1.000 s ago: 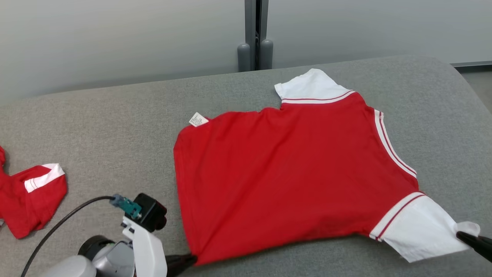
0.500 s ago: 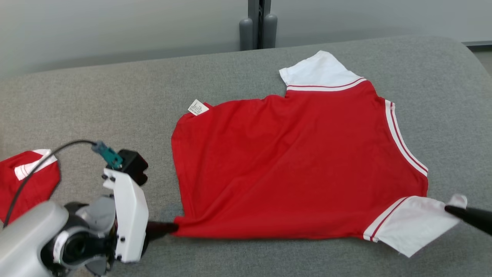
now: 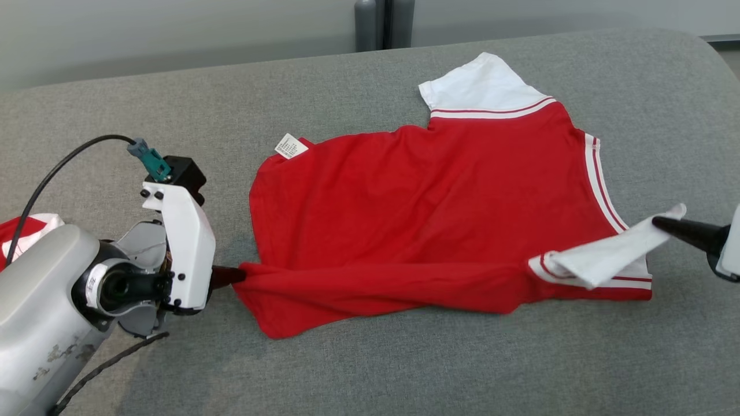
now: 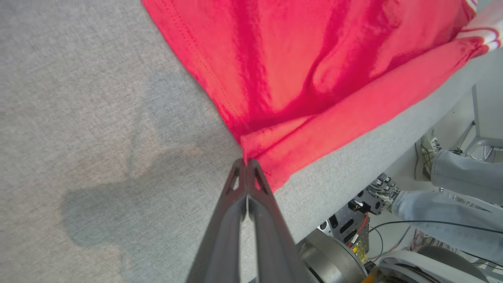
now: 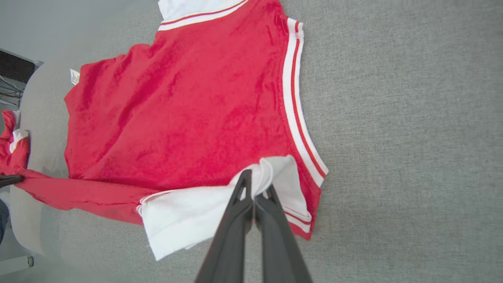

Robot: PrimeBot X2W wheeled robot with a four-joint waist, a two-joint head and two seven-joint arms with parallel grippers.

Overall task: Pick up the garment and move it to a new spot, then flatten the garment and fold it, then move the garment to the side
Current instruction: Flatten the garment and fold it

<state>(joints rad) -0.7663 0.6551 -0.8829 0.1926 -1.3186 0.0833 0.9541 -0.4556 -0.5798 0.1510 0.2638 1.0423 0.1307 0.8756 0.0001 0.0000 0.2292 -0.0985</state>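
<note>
On the grey table [image 3: 404,370], in the head view, the shirt [image 3: 428,202] lies spread near the middle, its near edge lifted into a roll. At the hem corner the left claw [image 3: 231,274] is pinched shut on the cloth, and the right claw [image 3: 665,222] is clamped on the near sleeve [image 3: 601,257]. The fold seems to be under way. Both claws should carry the edge across level and together, taut between them, then lay it down about the middle of the shirt, well short of the far sleeve [image 3: 483,84]. A second red piece [image 3: 23,228] at the left is cut off by the arm and the frame edge.

Left wrist view: the fingers [image 4: 235,204] meet on a nip of red cloth, though how many layers they hold is unclear. A person's leg [image 4: 452,173] shows beyond the table edge.

Right wrist view: closed fingers bite the white sleeve, and its underside is hidden.
</note>
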